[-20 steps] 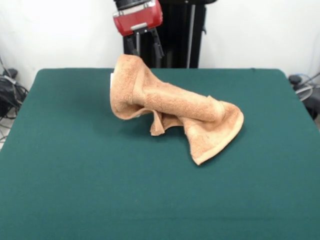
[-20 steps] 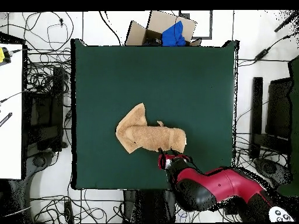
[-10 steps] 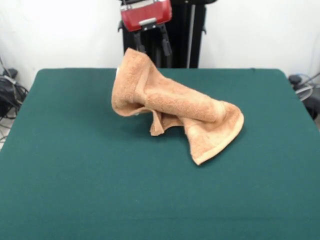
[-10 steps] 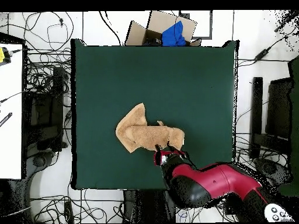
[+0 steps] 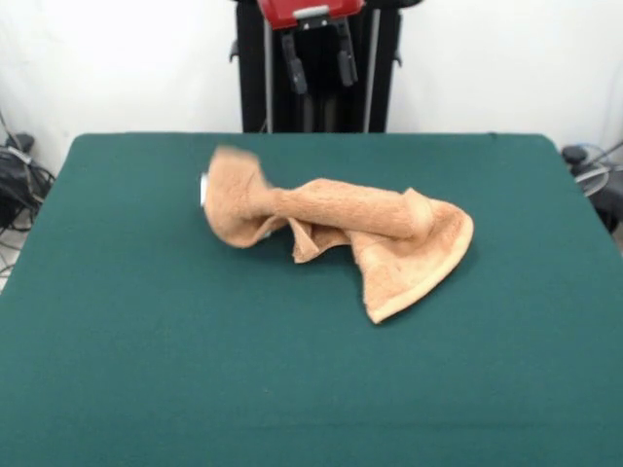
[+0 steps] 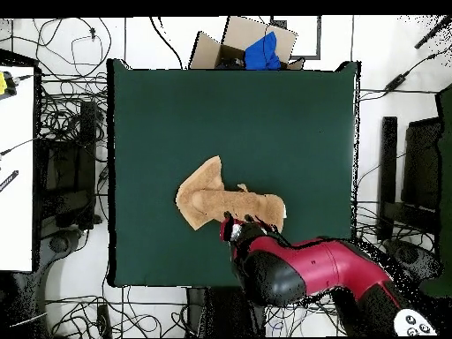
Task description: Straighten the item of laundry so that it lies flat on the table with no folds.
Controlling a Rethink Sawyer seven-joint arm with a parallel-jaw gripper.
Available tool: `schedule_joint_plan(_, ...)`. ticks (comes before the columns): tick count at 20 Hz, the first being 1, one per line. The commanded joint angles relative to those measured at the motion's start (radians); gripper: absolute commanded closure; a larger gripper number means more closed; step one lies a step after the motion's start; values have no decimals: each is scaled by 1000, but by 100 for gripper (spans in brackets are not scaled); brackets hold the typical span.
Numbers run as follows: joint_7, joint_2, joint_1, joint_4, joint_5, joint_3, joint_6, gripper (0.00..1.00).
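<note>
One crumpled towel (image 5: 336,229) lies on the green table (image 5: 146,370), the hand (image 5: 318,66) spread empty above it.

Front camera: low, close, angled down across green tabletop (image 5: 146,370), facing black pedestal (image 5: 316,88) beyond far edge; near and side edges cropped. Overhead camera: high, straight down, whole tabletop (image 6: 265,115) framed with cable-strewn floor (image 6: 71,132) around; red arm (image 6: 300,274) enters below tabletop. Both views share tabletop and crumpled orange towel (image 5: 341,229) (image 6: 216,205) near its middle.
</note>
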Motion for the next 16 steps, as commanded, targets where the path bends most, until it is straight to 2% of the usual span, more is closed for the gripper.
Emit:
schedule_joint_plan(1,-47,-15,-29,129,65,88,80,0)
schedule_joint_plan(4,-83,-4,-80,162,69,126,81,0)
schedule_joint_plan(10,-71,84,-68,126,-79,33,27,0)
schedule_joint_plan(16,29,117,58,32,-177,-100,-26,0)
